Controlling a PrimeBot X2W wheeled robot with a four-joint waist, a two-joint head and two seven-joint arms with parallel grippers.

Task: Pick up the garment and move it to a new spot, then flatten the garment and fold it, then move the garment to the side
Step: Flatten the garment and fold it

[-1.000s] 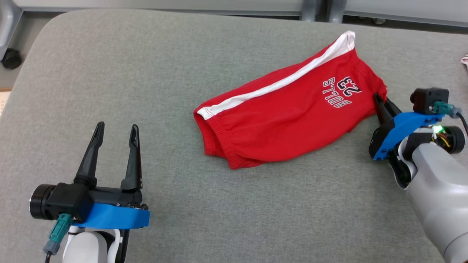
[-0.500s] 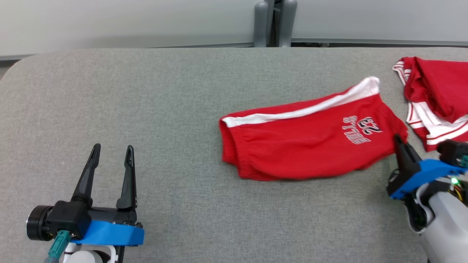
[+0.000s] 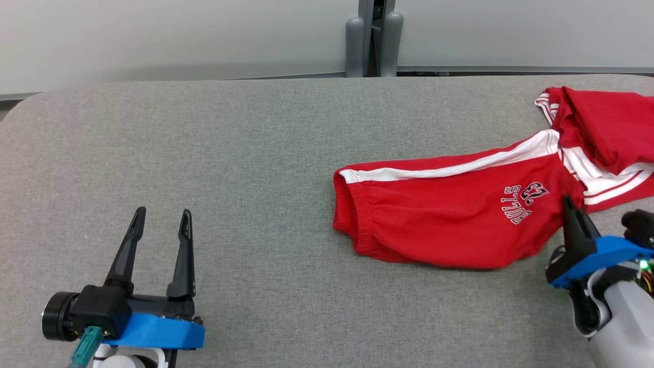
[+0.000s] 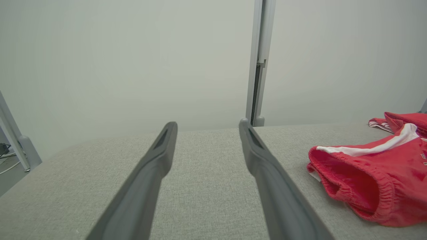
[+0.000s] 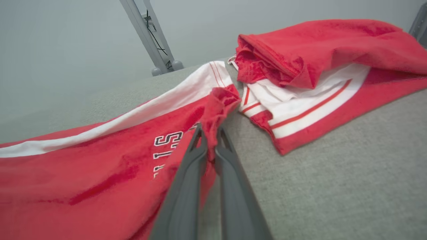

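- fingers (image 5: 186, 186) of the right gripper (image 3: 567, 202) pinch a hem corner of the red shorts (image 3: 449, 225);
- red shorts lie with one corner raised, their striped end touching the folded red-and-white garment (image 3: 608, 128);
- left gripper (image 3: 163, 211) fingers spread, empty, well apart from that garment

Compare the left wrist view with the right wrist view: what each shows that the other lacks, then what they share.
Left wrist view, not the right: the open left claw and the elastic waistband of the red white-striped cotton shorts. Right wrist view, not the left: the right claw shut on their hem. Both: the shorts, the grey fabric table, the second red-and-white garment.
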